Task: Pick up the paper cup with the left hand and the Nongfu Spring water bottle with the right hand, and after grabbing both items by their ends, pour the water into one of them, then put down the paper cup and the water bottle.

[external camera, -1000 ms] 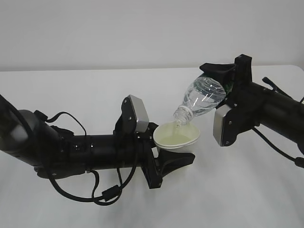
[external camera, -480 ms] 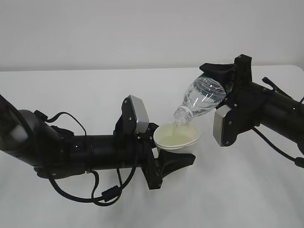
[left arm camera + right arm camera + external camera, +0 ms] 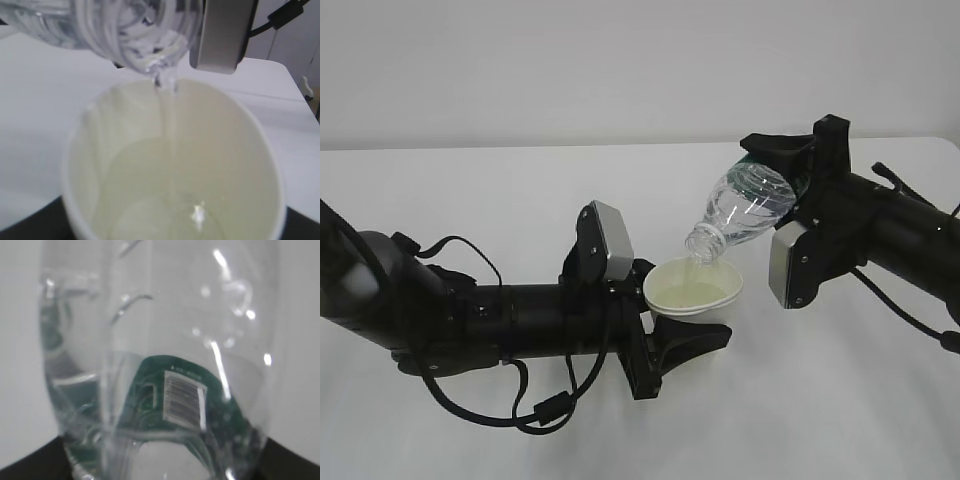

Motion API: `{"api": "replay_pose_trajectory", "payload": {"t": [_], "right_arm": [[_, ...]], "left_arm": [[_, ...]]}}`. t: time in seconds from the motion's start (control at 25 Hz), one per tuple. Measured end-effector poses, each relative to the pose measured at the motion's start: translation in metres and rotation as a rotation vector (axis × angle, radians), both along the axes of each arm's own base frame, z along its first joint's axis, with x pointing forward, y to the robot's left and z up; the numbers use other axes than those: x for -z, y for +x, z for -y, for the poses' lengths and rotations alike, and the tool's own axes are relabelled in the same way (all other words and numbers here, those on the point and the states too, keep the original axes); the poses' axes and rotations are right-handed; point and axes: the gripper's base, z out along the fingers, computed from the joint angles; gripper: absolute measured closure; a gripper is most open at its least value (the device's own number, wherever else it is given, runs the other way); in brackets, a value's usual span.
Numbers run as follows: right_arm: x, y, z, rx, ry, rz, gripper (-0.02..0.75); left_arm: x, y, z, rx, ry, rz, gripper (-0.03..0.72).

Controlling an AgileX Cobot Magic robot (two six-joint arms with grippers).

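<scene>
Pouring from bottle into cup, mid-air over my white table (image 3: 520, 190).

Nearest me, my left black two-finger gripper (image 3: 682, 338) clasps the small white tapered paper cup (image 3: 693, 288) by its base; a thin stream of clear water (image 3: 170, 125) falls into it. Beyond, my right black gripper (image 3: 790, 160) clamps the tilted clear ribbed plastic bottle (image 3: 745, 210) at its green-labelled end, neck just above the rim.

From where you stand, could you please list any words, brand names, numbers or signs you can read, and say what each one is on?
No text can be read.
Water bottle, dark green label: a white barcode patch shows, its bars and any digits too blurred to read; no brand name legible.
Paper cup: plain, no print visible.
Arms and table: no markings seen.
</scene>
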Motion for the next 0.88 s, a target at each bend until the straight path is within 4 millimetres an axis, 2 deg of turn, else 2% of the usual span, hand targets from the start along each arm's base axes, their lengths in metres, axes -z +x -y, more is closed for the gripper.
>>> {"api": "replay_pose_trajectory", "payload": {"t": [0.88], "right_arm": [[0.0,0.0,0.0,-0.002,-0.026,0.02,0.325]], "left_arm": [[0.0004,-0.0012,0.0002,0.015,0.005,0.003,0.253]]}}
